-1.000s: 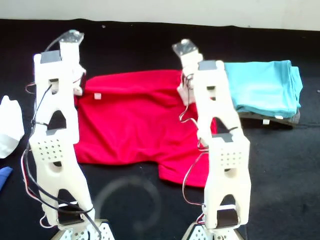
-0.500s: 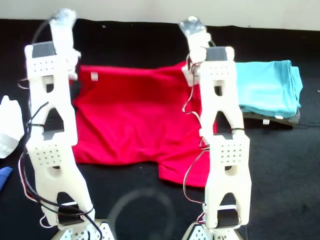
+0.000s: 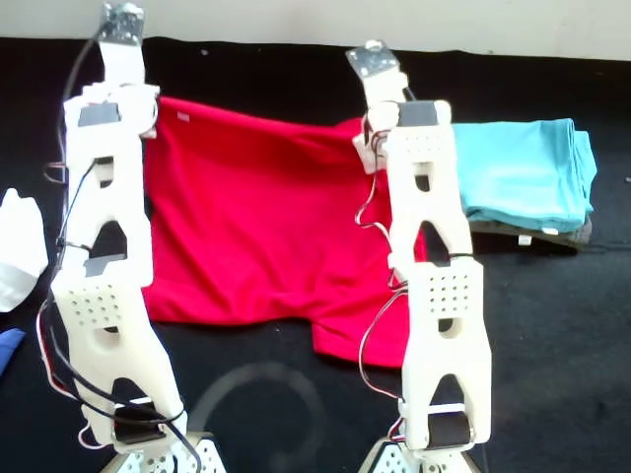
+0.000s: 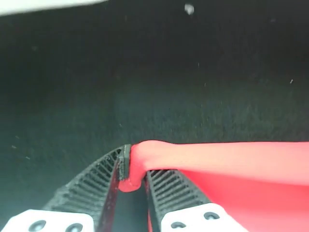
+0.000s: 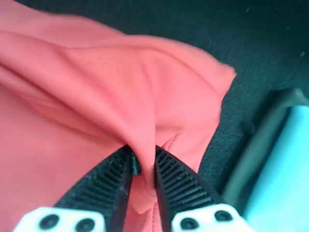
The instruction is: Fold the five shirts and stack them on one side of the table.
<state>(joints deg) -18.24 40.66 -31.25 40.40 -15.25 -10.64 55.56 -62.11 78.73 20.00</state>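
Plainly the red shirt (image 3: 256,227) is soft, light cloth: it sags and ripples between its two held corners, and its near hem lies rumpled on the black table (image 3: 552,345). It is spread across the middle of the table, between the two arms, with its far edge stretched from one to the other. The left gripper (image 4: 135,166) is closed tight on a small bunch of fabric at the far left corner. The right gripper (image 5: 143,154) pinches a fold near the far right corner, beside a sleeve.

Such cloth will likely drape and slip rather than keep a crease. A hold is best taken at corners or hems, both sides at once, with enough material in the bite that it does not pull free.

Just beside the right arm, a folded teal shirt (image 3: 518,172) rests on a folded grey shirt (image 3: 532,235) at the right side of the table. At the left edge lie a white cloth (image 3: 20,246) and a bit of blue fabric (image 3: 6,347), well apart from that stack.
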